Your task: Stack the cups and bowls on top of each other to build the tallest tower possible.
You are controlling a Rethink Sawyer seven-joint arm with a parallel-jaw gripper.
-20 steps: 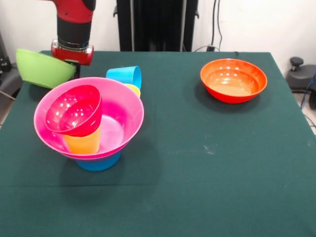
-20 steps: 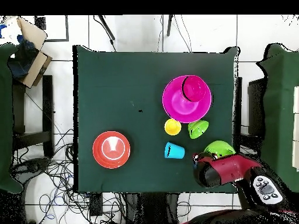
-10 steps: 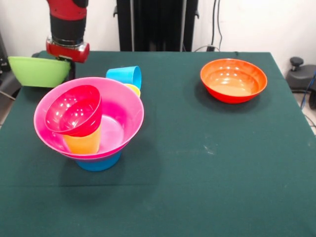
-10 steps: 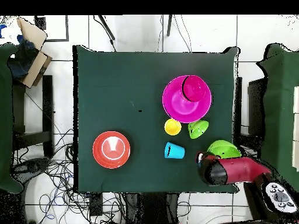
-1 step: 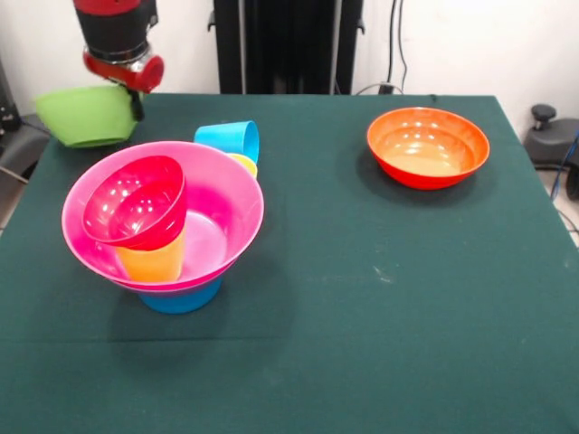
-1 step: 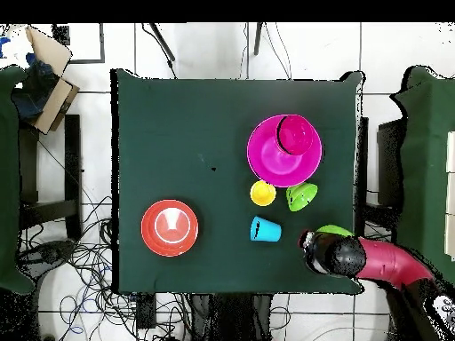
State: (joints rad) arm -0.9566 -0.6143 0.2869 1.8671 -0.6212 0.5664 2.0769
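My gripper (image 5: 134, 101) is shut on the rim of the big lime green bowl (image 5: 86, 115), which hangs above the table's back left corner. In the overhead view only a sliver of that bowl (image 6: 334, 230) shows past the arm's wrist (image 6: 327, 254). The tower is the pink bowl (image 5: 217, 212) on a mid blue bowl (image 5: 181, 297), with a tilted red bowl (image 5: 136, 201) on an orange-yellow cup (image 5: 154, 259) inside it. A sky blue cup (image 5: 231, 139) lies on its side behind it, beside a yellow cup (image 6: 263, 193) and a small green bowl (image 6: 302, 196). The orange bowl (image 5: 427, 146) stands apart.
The green cloth-covered table (image 5: 380, 298) ends close to the held bowl at its left and back edges. Cables (image 6: 84, 266) and a cardboard box (image 6: 44, 75) lie on the floor beyond the table in the overhead view.
The gripper has risen with the lime green bowl. The bowl went from tilted to level and now hangs higher, slightly farther from the pink bowl. The arm shifted only a little in the overhead view.
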